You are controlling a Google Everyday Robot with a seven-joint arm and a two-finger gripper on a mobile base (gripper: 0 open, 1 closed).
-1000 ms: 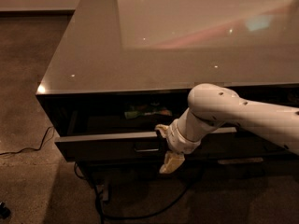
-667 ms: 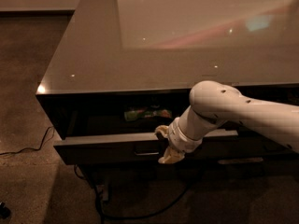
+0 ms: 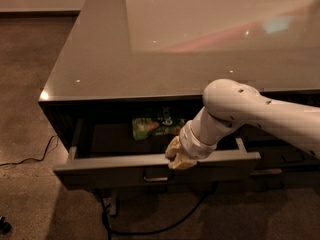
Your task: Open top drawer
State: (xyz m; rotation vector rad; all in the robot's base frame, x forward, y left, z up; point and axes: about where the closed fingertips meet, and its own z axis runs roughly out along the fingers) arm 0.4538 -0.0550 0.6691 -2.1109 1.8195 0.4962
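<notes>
A big cabinet with a shiny grey surface [image 3: 150, 69] fills the upper and middle part of the frame. Soft light glows on it in the upper right. The brown floor [image 3: 25, 84] shows on the left side and along the bottom.

A thick white arm [image 3: 260, 114] comes in from the right edge and bends down toward the middle.

The top drawer [image 3: 110, 168] sits just under the surface, in the lower middle of the frame. It is open and sticks out toward the bottom of the frame. Its front is wide and dark, and you can see its grey side walls and dark floor.

A black cable [image 3: 150, 231] loops on the floor under the drawer, and another thin one [image 3: 30, 159] lies at the left.

A green packet [image 3: 155, 125] lies inside the drawer, near the back.

The yellowish pincer [image 3: 179, 158] is at the top edge of the drawer front, a bit right of the middle. It is nearly closed.

A small metal handle [image 3: 156, 176] sits on the drawer front, just below and left of the pincer.
</notes>
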